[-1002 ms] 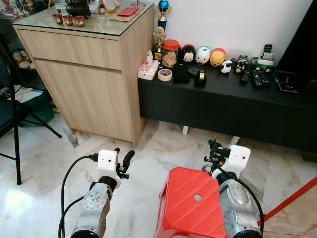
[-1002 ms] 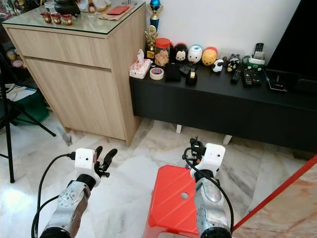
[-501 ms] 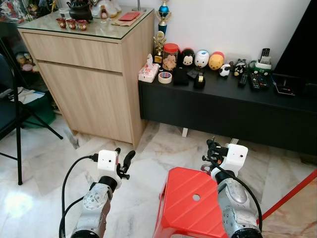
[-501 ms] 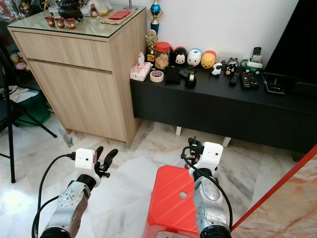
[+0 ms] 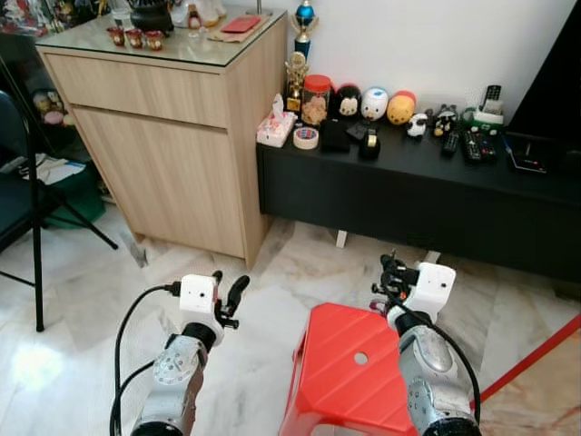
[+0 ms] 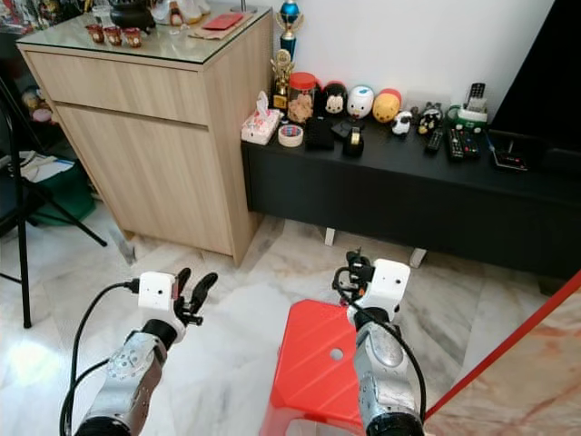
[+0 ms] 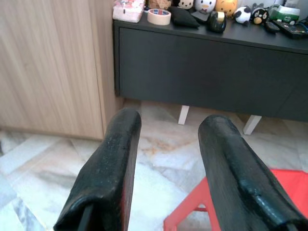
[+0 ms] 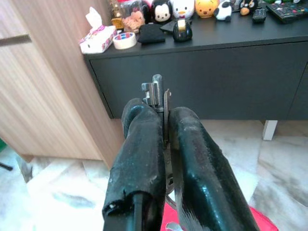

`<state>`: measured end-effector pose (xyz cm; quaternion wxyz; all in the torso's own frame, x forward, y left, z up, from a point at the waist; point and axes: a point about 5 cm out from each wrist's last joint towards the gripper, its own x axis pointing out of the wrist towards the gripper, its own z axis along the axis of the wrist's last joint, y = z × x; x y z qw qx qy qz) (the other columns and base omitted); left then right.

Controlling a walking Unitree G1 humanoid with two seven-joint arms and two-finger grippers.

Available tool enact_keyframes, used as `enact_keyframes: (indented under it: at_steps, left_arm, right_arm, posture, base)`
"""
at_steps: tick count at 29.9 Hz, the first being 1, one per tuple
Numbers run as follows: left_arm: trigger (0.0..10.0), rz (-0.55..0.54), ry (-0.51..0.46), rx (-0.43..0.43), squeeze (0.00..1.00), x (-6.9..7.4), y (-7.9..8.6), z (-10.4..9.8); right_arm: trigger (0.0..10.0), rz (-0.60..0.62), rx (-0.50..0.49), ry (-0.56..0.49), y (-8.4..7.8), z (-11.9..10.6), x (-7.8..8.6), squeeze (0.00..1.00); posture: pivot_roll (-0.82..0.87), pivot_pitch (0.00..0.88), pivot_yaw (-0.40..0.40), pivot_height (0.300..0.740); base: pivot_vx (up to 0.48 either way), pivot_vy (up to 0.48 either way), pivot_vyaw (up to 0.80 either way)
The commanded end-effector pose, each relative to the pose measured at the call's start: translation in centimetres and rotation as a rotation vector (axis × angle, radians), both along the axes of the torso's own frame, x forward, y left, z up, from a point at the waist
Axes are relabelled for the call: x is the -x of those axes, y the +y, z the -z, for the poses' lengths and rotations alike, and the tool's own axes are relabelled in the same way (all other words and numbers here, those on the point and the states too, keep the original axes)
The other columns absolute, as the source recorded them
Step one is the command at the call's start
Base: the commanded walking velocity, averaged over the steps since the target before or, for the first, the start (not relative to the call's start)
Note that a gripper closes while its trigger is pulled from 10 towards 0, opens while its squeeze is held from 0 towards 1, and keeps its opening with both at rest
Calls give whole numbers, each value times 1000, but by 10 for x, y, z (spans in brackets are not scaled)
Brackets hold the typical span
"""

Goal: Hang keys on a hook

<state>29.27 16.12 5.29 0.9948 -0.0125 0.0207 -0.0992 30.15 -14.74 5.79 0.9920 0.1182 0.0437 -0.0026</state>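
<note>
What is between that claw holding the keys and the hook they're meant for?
I can't say: I can't make out a hook in these pictures. The right claw is shut on the keys above the red stool. Ahead are marble floor, a black console and a wooden cabinet.

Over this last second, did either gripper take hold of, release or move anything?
No. The head camera and both grippers shifted slightly. The right gripper stays shut on the metal keys above the red plastic stool; the left gripper stays open and empty. No hook is visible.
</note>
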Motion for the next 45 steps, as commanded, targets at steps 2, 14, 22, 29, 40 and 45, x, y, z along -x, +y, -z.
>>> enact_keyframes:
  at_steps: [2, 14, 22, 29, 40, 45]
  left_arm:
    - [10000, -5, -6, 6, 0, 1, 1, 0]
    - [10000, -9, -8, 9, 0, 1, 2, -1]
    - [10000, 14, -16, 9, 0, 0, 1, -4]
    - [10000, 170, 12, -15, 0, 0, -11, -6]
    - [10000, 459, 72, -11, 0, 4, -33, -12]
    - [10000, 559, 90, 0, 0, 7, -41, -17]
  right_arm:
    - [10000, -4, 10, -29, 2, -7, -3, 0]
    - [10000, -9, 12, -38, 4, -10, -5, 0]
    - [10000, -21, 12, -44, 7, -14, -7, 0]
    - [10000, -62, 10, -52, 14, -22, -12, 0]
    - [10000, -230, 102, -25, 33, -41, -22, 0]
    - [10000, -328, 132, -36, 45, -54, -25, 0]
  posture:
    - [46, 3, -51, 740]
    - [51, 9, -54, 740]
    - [51, 13, -55, 740]
    - [54, 16, -55, 740]
    - [49, 20, -58, 740]
    - [38, 32, -59, 740]
  base:
    - [-304, 0, 0]
    - [-303, 0, 0]
    - [-303, 0, 0]
    - [-43, 0, 0]
    - [0, 0, 0]
    - [0, 0, 0]
